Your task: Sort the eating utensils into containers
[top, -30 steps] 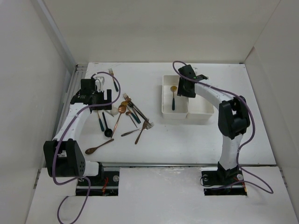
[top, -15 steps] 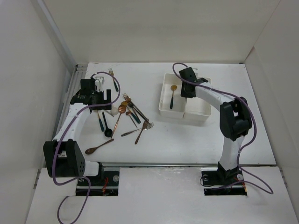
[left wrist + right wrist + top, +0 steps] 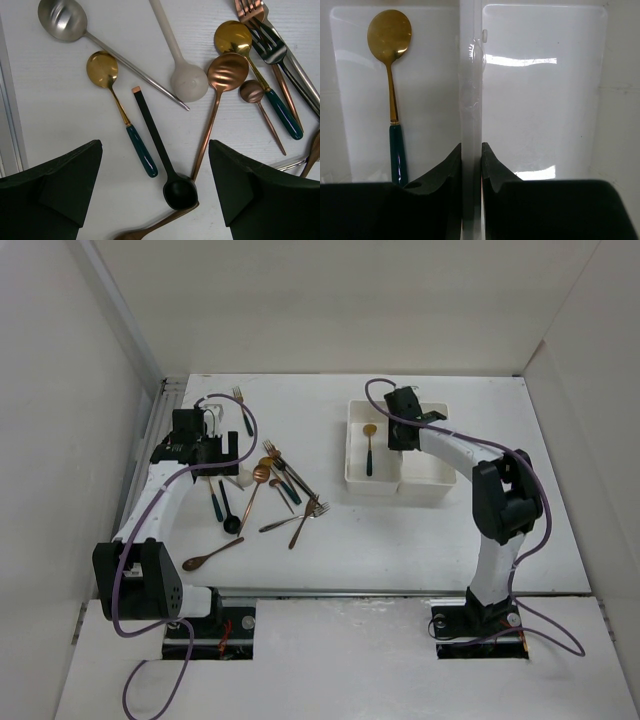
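Note:
Two joined white containers (image 3: 352,450) stand at the back right. The left one (image 3: 430,100) holds a gold spoon with a teal handle (image 3: 390,35); the right one (image 3: 540,100) holds nothing that I can see. My right gripper (image 3: 471,147) is shut on the shared middle wall (image 3: 471,75), one finger in each bin. The other eating utensils (image 3: 280,485) lie scattered at centre left. My left gripper (image 3: 155,145) hangs open above them, over a black spoon (image 3: 177,192), a gold teal-handled spoon (image 3: 102,70) and a copper spoon (image 3: 227,70), touching none.
A white spoon (image 3: 189,82), a silver spoon (image 3: 62,20) and forks (image 3: 270,45) lie just beyond the left fingers. A brown spoon (image 3: 212,554) lies near the front edge, and a lone fork (image 3: 240,400) at the back left. White walls enclose the table.
The right gripper has closed on the wall between the two bins. The bins slid slightly left and then back. The left arm has not moved.

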